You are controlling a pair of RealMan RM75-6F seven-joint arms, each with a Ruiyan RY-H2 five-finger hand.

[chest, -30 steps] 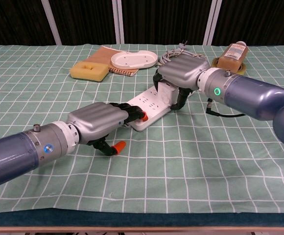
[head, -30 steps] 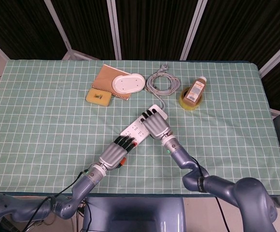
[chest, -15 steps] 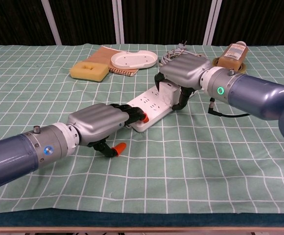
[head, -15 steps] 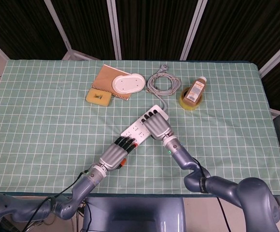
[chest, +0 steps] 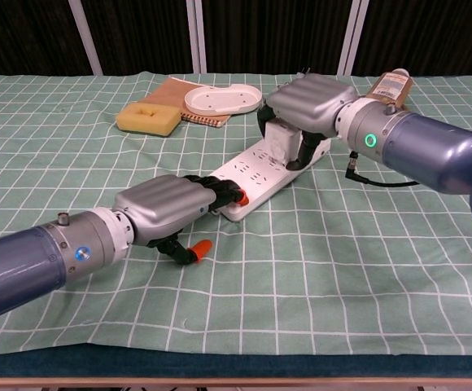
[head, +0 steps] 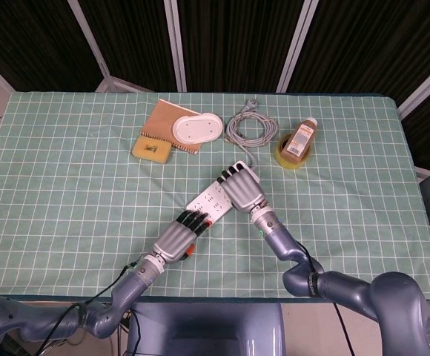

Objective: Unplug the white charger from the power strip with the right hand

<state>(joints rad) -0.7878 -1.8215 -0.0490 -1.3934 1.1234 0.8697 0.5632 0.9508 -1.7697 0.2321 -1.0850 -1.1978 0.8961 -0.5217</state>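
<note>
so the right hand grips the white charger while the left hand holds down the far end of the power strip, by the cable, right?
Not quite. The left hand holds down the near end of the power strip, the end away from the cable; the chest view shows it. The right hand does grip the white charger.

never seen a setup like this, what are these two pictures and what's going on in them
It is a two-armed robot with human-like hands at a table under a green checked cloth. One picture looks down from its head, the other forward from its chest. Its right hand grips a white charger just pulled out of a white power strip; its left hand rests on the strip's near end. Further back lie a yellow sponge, a white dish on a notebook, a coiled cable and a brown bottle on a tape roll.
</note>
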